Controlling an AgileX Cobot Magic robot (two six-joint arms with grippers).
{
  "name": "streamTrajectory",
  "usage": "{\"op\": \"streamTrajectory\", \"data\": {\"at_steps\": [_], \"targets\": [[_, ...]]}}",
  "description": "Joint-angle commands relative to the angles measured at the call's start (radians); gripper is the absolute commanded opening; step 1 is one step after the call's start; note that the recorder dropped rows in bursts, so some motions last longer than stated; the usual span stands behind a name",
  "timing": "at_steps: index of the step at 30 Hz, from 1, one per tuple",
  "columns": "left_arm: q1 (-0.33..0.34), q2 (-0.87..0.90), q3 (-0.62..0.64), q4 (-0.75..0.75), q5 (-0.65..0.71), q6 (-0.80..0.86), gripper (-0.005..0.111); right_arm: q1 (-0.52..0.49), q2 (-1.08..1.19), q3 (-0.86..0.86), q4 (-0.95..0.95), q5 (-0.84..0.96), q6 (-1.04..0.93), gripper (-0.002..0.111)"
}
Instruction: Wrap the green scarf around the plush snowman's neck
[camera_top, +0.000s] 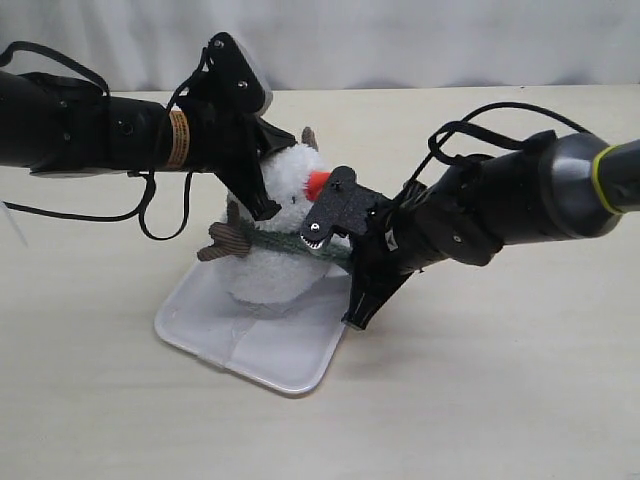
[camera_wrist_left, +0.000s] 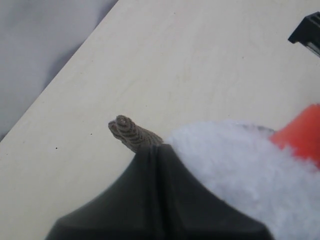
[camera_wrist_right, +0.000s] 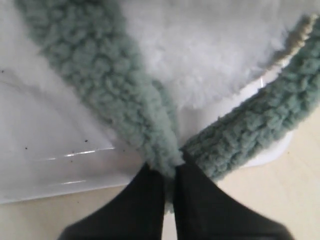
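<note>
The plush snowman (camera_top: 285, 180) stands upright on a white tray (camera_top: 280, 355), orange nose (camera_top: 318, 183) facing right. The green scarf (camera_top: 285, 243) lies across its front at the neck, below the head. My right gripper (camera_top: 345, 258) is shut on the scarf just right of the snowman. In the right wrist view two scarf strands (camera_wrist_right: 100, 85) fan out from the pinched tips (camera_wrist_right: 170, 170) over the white body (camera_wrist_right: 210, 45). My left gripper (camera_top: 266, 207) is shut and pressed against the left side of the head. In the left wrist view nothing shows between its tips (camera_wrist_left: 155, 147), beside the head (camera_wrist_left: 235, 160).
A brown corduroy twig arm (camera_top: 225, 240) juts out to the left under the left gripper, and the other one (camera_wrist_left: 131, 134) pokes out beyond the left fingertips. The tray (camera_wrist_right: 60, 165) sits on a pale wooden table (camera_top: 500, 400). Both black arms crowd round the snowman.
</note>
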Motion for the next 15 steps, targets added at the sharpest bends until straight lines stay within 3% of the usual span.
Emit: {"op": "streamTrajectory", "data": {"at_steps": [1,4,8,10,15], "targets": [[-0.008,0.021,0.022,0.040,0.059,-0.017,0.000,0.000,-0.045,0.002,-0.007,0.039,0.037,0.016],[-0.008,0.021,0.022,0.042,0.059,-0.026,0.008,0.000,-0.080,0.002,-0.007,0.080,0.059,0.036],[-0.008,0.018,0.022,0.042,0.059,-0.026,0.033,0.000,-0.128,0.002,-0.004,0.180,0.059,0.056],[-0.008,0.000,0.022,0.040,0.057,-0.026,0.043,0.001,-0.157,0.002,0.004,0.212,0.067,0.059],[-0.008,-0.054,0.022,0.037,0.083,-0.070,0.052,0.001,-0.239,0.002,0.046,0.213,0.075,0.060]]}}
